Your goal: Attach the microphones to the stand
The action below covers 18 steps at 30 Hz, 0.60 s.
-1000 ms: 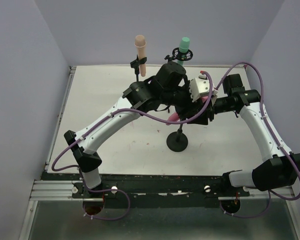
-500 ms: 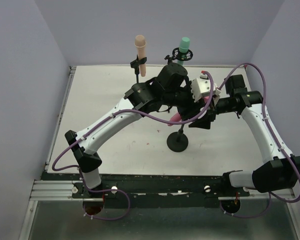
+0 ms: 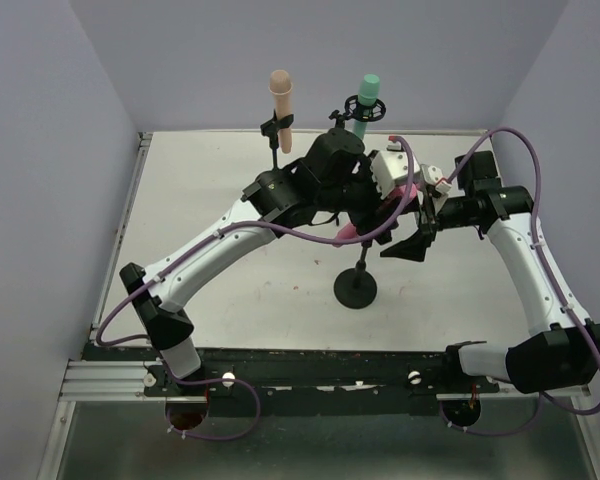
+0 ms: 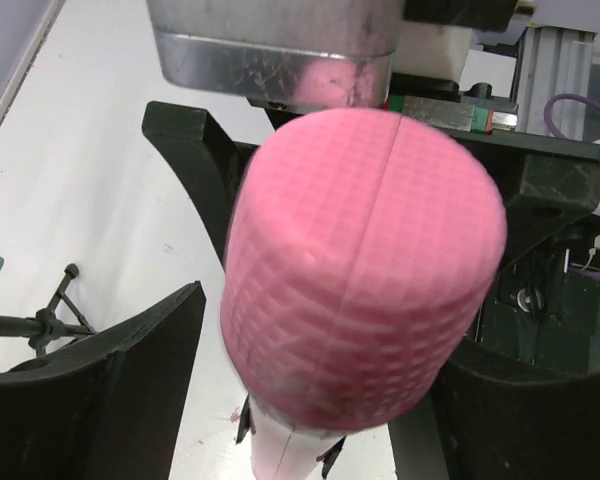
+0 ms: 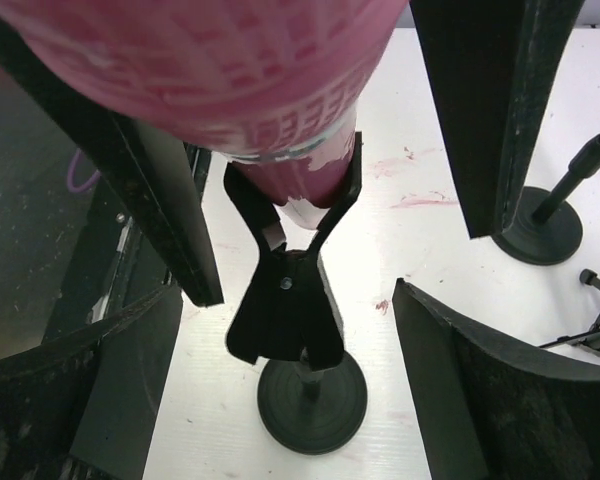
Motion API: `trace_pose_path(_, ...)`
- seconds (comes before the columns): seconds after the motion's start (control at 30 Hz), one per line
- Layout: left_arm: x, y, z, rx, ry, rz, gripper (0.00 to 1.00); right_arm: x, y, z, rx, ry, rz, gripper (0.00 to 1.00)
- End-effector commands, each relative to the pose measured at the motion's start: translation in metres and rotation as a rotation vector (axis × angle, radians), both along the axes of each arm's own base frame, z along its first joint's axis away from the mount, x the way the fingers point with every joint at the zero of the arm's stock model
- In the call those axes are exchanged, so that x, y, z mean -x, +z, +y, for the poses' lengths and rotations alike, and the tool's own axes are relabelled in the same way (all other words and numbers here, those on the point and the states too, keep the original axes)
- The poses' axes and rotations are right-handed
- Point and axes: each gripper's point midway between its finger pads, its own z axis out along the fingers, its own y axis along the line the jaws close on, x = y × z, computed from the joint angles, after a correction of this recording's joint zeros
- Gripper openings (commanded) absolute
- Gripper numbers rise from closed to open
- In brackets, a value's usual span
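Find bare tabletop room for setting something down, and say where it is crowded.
Bare: the left stretch of the white tabletop, between its edge and the left arm; the near strip between the round black stand base and the black front rail. Crowded: centre-back, around the pink microphone, with a beige-peach microphone and a mint-green microphone behind.

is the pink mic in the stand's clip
Yes, the right wrist view shows the black clip closed around the pink microphone, atop the stand.

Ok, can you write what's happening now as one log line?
pink microphone: in clip | left fingers: open beside its head | right fingers: open | beige microphone, green microphone: mounted
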Motion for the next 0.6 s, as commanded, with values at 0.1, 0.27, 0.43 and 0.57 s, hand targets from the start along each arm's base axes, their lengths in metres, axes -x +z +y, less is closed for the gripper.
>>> trace_pose_path(0.1, 0.001, 0.030, 0.011, 0.109, 0.039, -0.036, 0.78, 0.002, 0.002, 0.000, -0.039, 0.015, -0.016, 0.94)
trace_pose_path(0.27, 0.013, 0.040, 0.013, 0.157, -0.011, -0.040, 0.83, 0.001, -0.001, 0.000, -0.037, 0.014, -0.010, 0.94)
trace_pose_path(0.43, 0.024, 0.040, 0.015, 0.176, -0.063, -0.047, 0.83, 0.001, -0.003, 0.000, -0.034, 0.012, -0.006, 0.94)
trace_pose_path(0.57, 0.035, 0.032, 0.021, 0.176, -0.121, -0.084, 0.84, 0.002, -0.002, 0.000, -0.038, 0.003, -0.012, 0.95)
